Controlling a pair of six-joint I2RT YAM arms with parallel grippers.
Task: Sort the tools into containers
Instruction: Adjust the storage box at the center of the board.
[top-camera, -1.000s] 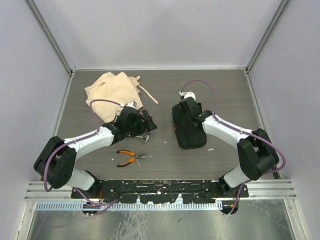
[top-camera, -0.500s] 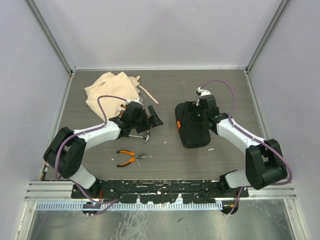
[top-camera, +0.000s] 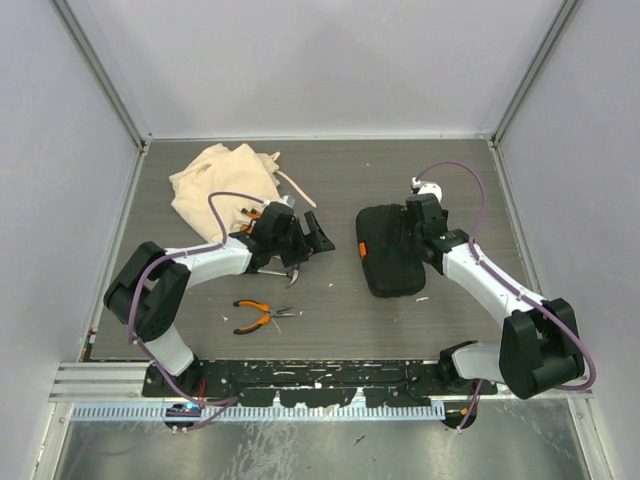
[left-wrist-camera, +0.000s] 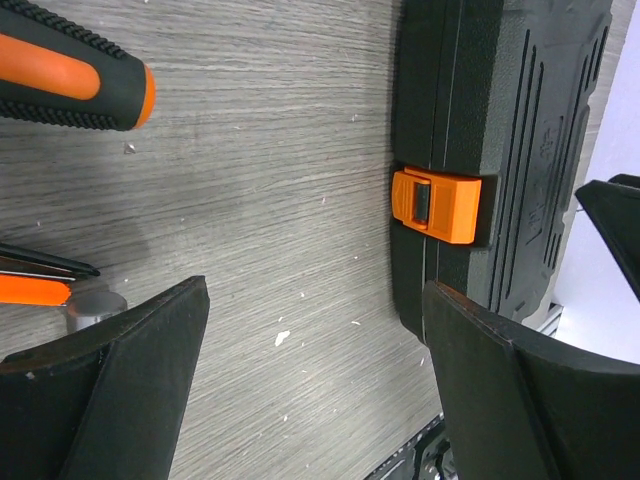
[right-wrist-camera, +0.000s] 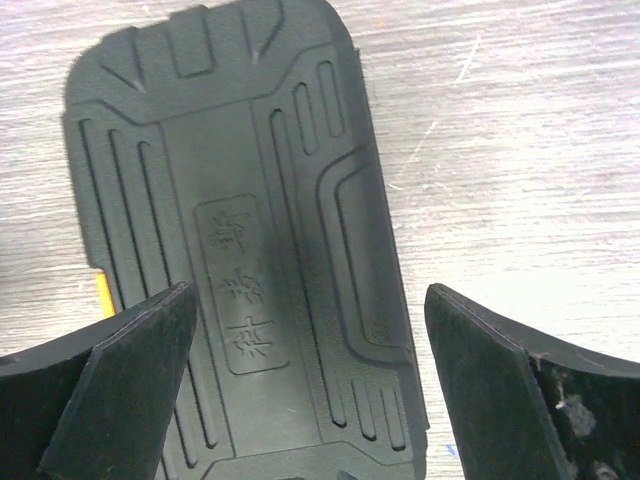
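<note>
Mid-tabletop, left end effector (left-wrist-camera: 312, 295) is gaping empty toward the orange latch (left-wrist-camera: 435, 205) on the tool case (top-camera: 390, 265); right end effector (right-wrist-camera: 310, 295) is hovering released above. Unlatching looks next.

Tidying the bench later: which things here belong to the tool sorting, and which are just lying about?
Job: black hard plastic tool case; beige cloth drawstring bag; orange-and-black-handled pliers; orange-and-black-handled screwdriver; steel claw hammer.
Lying about: small white scraps on the grey table.

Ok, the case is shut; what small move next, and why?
Probably ease the left gripper toward the orange latch to flip it: the latch faces its open jaws, and the right gripper sits open over the case, ready to steady it.
</note>
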